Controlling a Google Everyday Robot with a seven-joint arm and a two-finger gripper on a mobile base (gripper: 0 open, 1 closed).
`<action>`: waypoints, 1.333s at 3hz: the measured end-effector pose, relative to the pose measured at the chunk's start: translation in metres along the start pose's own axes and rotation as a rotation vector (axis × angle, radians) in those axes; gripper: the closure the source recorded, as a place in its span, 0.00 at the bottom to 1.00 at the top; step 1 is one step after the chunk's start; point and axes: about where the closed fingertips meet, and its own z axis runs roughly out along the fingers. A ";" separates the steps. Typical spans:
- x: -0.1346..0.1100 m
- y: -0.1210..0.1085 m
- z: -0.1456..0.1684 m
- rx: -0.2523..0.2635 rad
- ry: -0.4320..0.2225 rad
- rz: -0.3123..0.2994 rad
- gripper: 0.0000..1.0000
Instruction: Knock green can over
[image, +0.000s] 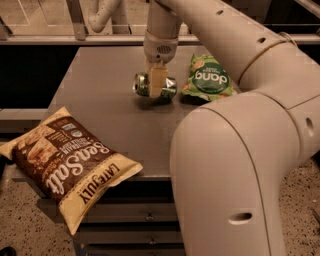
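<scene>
The green can (170, 89) lies on its side at the far middle of the grey table (100, 110), its silver top facing left. It rests on or just above the tabletop. My gripper (157, 86) comes down from above and is opening across the can's middle. One pale finger (158, 79) covers the can's front; the other is hidden behind it.
A flat green "dang" snack bag (207, 77) lies just right of the can. A brown Sea Salt chip bag (70, 162) overhangs the table's front left corner. My large white arm (235, 165) fills the right foreground. A rail runs behind the table.
</scene>
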 end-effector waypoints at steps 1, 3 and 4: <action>0.002 0.011 0.008 -0.030 -0.047 0.022 0.15; 0.003 0.024 0.003 -0.045 -0.199 0.065 0.00; 0.011 0.029 -0.007 -0.028 -0.284 0.111 0.00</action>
